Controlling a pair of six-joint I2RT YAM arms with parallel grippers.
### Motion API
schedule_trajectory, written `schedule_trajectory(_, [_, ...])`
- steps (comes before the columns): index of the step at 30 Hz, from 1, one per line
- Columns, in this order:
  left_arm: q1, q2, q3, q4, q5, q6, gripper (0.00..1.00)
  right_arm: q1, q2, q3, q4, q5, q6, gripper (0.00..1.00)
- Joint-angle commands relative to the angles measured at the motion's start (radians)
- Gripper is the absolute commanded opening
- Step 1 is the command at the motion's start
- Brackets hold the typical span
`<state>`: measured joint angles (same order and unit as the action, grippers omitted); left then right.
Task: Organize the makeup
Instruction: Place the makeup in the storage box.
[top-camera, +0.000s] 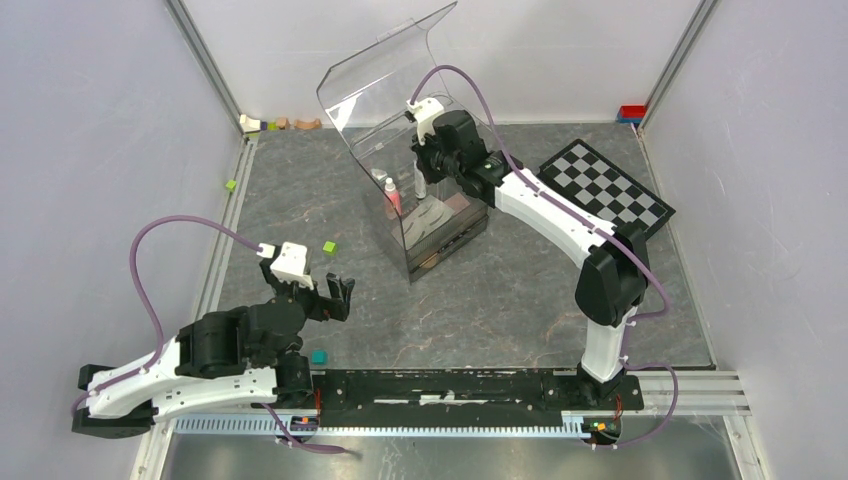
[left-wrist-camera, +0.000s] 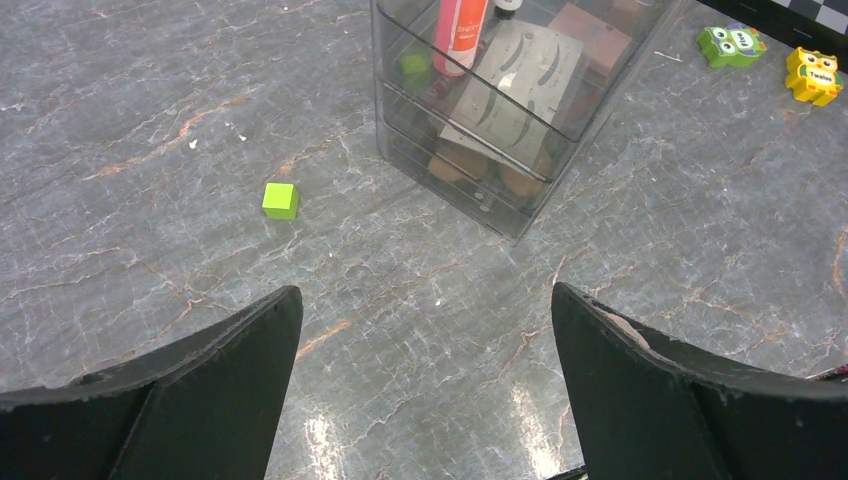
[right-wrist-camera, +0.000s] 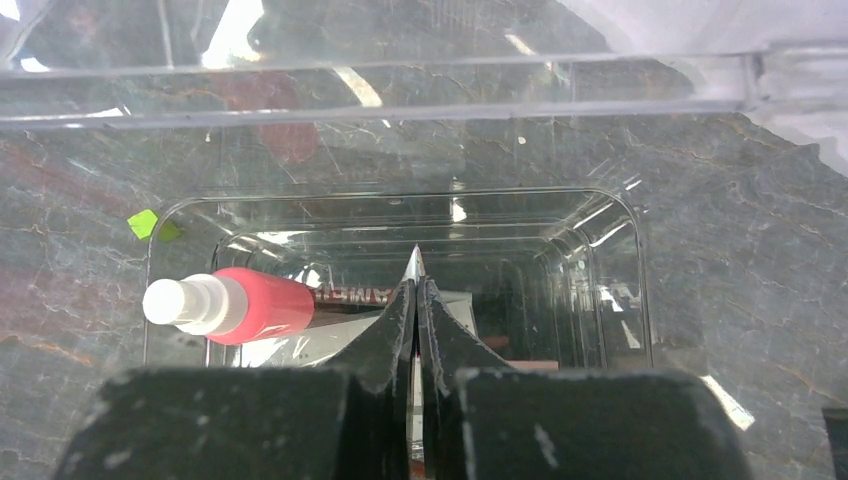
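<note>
**A:** Left wrist view, nearest first: the left gripper (left-wrist-camera: 425, 295) hangs over the table with its fingers spread as wide as they go, holding nothing. Past it sits a green cube (left-wrist-camera: 280, 200), then the clear organizer (left-wrist-camera: 400, 130).

**B:** And the makeup?

**A:** In the organizer's top tray are a pink tube (left-wrist-camera: 458, 35), a white eyebrow card (left-wrist-camera: 525, 85) lying flat, and a brown palette (left-wrist-camera: 590, 35) behind it. The right gripper (right-wrist-camera: 415, 285) is down inside the open top, under the raised lid (top-camera: 390, 70). Its fingers are pinched shut with nothing between them.

**B:** Which step, then?

**A:** I'd say it is reaching into the organizer. Next it needs to open its fingers and lift straight up, clear of the walls and lid.

**B:** Any writing?

**A:** Lettering runs along the tube, too small to read. The card shows printed brow shapes. Farther off, two owl figures (left-wrist-camera: 733, 45) each carry a word I can't read.
</note>
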<state>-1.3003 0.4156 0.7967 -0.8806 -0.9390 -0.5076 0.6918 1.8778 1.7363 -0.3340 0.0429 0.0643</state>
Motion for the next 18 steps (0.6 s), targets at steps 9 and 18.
schedule_trajectory(9, [-0.005, -0.017, -0.004, 0.038, -0.029, 0.017, 1.0, -0.009, 0.003, -0.015, 0.024, -0.036, -0.001, 0.4])
schedule_trajectory(18, [-0.005, -0.017, -0.005, 0.038, -0.028, 0.017, 1.0, -0.009, -0.011, -0.012, 0.024, -0.04, 0.001, 0.55])
